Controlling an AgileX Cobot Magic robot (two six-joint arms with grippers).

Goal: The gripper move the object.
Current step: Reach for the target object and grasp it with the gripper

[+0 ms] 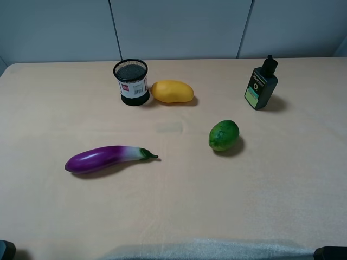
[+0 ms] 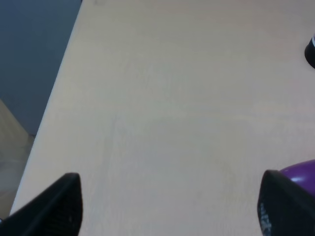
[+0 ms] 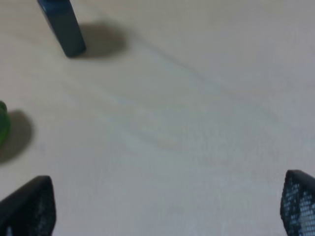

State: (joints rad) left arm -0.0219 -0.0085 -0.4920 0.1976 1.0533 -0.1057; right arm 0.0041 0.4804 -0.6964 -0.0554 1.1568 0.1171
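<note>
The dark-green bottle with a black cap and light green label stands upright at the back right of the table. Its lower body also shows in the right wrist view, far ahead of the fingers. My right gripper is open and empty, high over bare table near the front edge. My left gripper is open and empty near the table's left edge. In the exterior high view only dark bits of the arms show at the bottom corners.
A black mesh cup with a white label and a yellow mango stand at the back. A green fruit lies mid-right, a purple eggplant front left, with its end beside my left finger.
</note>
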